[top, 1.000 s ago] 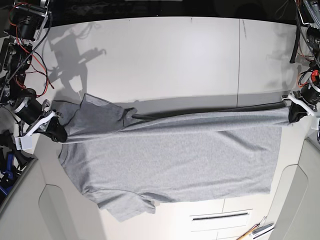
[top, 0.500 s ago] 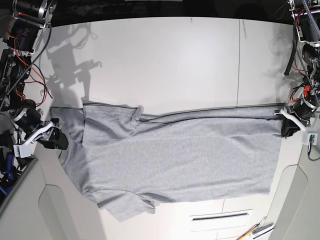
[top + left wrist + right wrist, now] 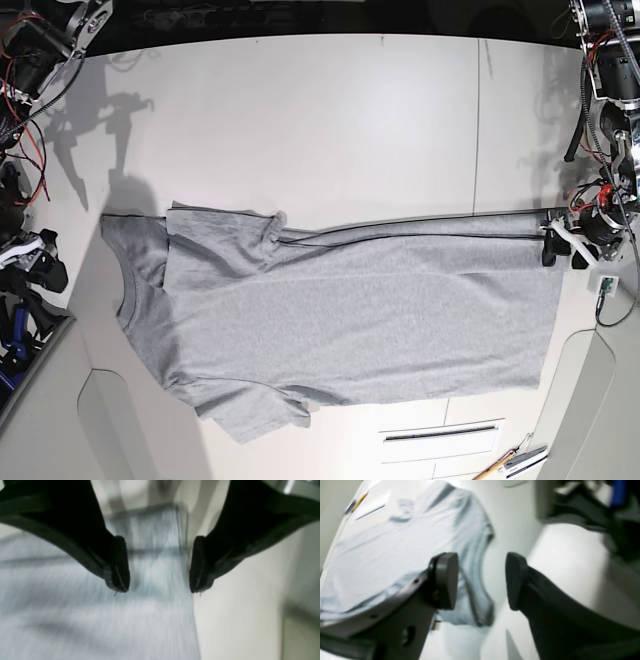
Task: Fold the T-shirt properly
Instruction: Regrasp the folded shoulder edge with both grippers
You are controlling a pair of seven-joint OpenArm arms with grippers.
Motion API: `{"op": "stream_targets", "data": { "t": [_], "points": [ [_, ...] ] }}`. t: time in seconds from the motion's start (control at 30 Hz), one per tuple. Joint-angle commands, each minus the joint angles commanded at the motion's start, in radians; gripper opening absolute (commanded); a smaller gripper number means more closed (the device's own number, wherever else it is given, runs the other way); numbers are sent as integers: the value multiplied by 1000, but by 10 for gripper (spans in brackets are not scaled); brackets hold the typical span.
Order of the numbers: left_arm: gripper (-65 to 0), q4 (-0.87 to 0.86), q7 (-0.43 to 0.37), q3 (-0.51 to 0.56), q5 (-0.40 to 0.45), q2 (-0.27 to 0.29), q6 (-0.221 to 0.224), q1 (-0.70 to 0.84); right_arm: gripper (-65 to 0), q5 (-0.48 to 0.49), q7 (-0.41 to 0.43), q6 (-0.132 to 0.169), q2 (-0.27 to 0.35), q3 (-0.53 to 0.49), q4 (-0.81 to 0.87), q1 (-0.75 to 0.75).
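Hovering fingers (image 3: 117, 567) over T-shirt's (image 3: 150, 580) folded edge.

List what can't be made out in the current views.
- T-shirt lettering: none visible in the base view; any on inward or underside faces is hidden by fabric.
- Left gripper contact: blur in the left wrist view hides whether its fingertips touch cloth.
- Right arm: cut off by the base view's left edge.
- Small items beside the pencil: too small in the base view to identify fully.

Matt, softly creased grey cloth forms the T-shirt (image 3: 350, 320); the tabletop (image 3: 330, 120) looks smooth.
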Motion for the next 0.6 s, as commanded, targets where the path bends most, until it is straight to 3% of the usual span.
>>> {"op": "stream_targets", "data": {
  "t": [0.1, 0.2, 0.33, 0.43, 0.6],
  "points": [
    [-244, 0, 70, -52, -94, -3, -3, 6, -350, 4, 23, -3, -1, 1, 0, -82],
    [-244, 0, 107, -174, -237, 8, -69, 5, -350, 19, 47, -3, -3, -2, 0, -139],
    [-244, 0, 238, -335, -342, 24, -106, 14, -350, 18, 88, -3, -8, -5, -19, -177],
    [-244, 0, 271, -380, -429, 24, -126, 48, -350, 19, 119, -3, -11, -27, -80, -172],
    [-243, 0, 266, -379, -441, 84, -129, 112, -350, 19, 201, -3, -12, -90, -198, -170]
  ]
}}
